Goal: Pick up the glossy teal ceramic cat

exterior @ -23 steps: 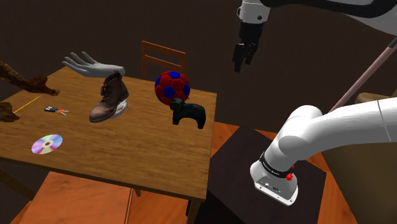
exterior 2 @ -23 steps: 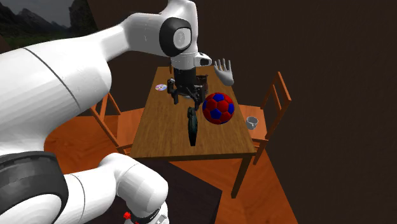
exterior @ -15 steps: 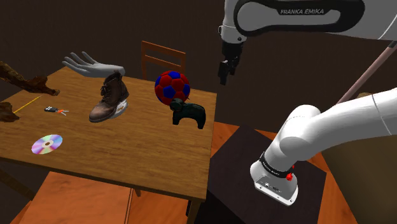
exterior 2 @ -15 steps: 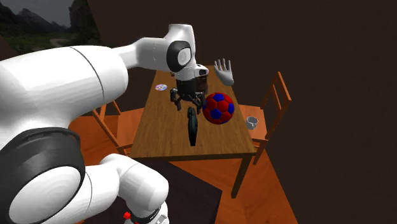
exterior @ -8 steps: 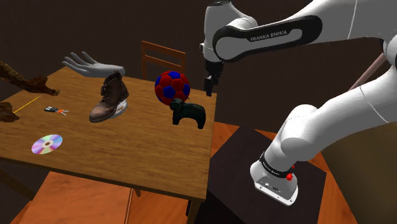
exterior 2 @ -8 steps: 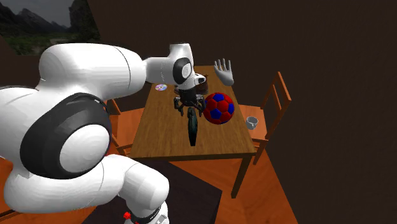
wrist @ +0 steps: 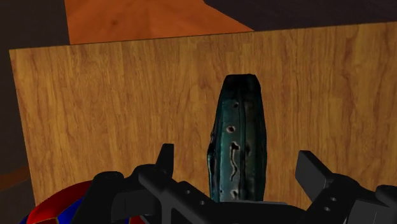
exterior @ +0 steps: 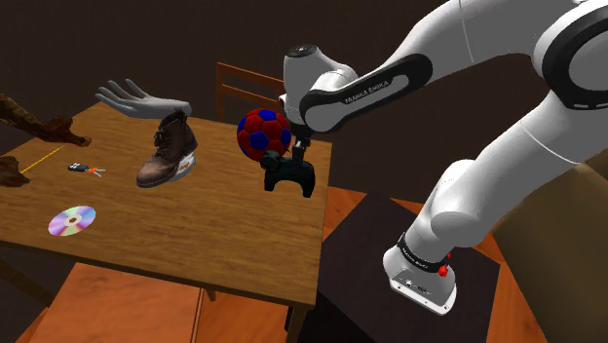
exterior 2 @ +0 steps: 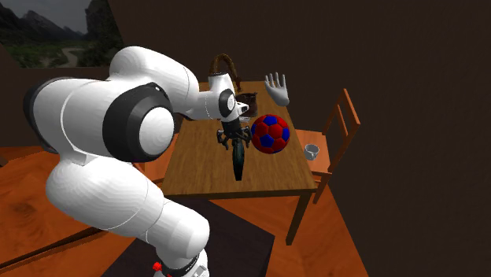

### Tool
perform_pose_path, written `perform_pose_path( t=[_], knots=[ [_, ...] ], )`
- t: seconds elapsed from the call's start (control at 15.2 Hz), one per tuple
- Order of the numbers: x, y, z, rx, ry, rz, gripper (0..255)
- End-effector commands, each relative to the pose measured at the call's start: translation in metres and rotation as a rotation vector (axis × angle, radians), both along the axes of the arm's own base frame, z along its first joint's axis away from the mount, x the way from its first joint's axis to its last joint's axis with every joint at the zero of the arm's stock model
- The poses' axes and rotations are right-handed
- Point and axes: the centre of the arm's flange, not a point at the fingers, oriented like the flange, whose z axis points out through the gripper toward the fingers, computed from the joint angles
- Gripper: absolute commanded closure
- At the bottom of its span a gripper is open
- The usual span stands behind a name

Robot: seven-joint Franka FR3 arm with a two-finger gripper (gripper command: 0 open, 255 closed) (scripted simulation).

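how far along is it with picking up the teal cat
Approach looks done: the gripper hangs right over the dark teal cat. In hand: lining up, with the open fingers standing either side of the cat, not touching it. Left: lower, close on it and lift; the cat stands on the wooden table.

1. The white arm (exterior: 487,185) rises from its base at the shoulder view's lower right, arches high, then bends over toward that view's left.
2. Its forearm (exterior: 361,88) slopes down to the wrist, and the hand points straight downward.
3. The black gripper (wrist: 238,167) holds its two fingers (wrist: 167,159) spread wide apart, clasping nothing.
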Motion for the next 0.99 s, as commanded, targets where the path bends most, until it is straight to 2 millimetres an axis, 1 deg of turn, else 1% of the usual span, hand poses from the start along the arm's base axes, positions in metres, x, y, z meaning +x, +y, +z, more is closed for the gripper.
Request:
perform_pose_path(
  t=[0.0, 0.33, 0.4, 0.53, 0.59, 0.92],
  knots=[
    [0.003, 0.003, -0.011, -0.004, -0.003, 0.016, 0],
    [0.003, 0.003, -0.037, -0.004, -0.003, 0.016, 0],
    [0.003, 0.003, -0.046, -0.004, -0.003, 0.016, 0],
    [0.003, 0.003, -0.046, -0.004, -0.003, 0.016, 0],
    [0.002, 0.003, -0.046, -0.004, -0.004, 0.016, 255],
    [0.002, 0.002, -0.046, -0.004, -0.004, 0.016, 255]
  ],
)
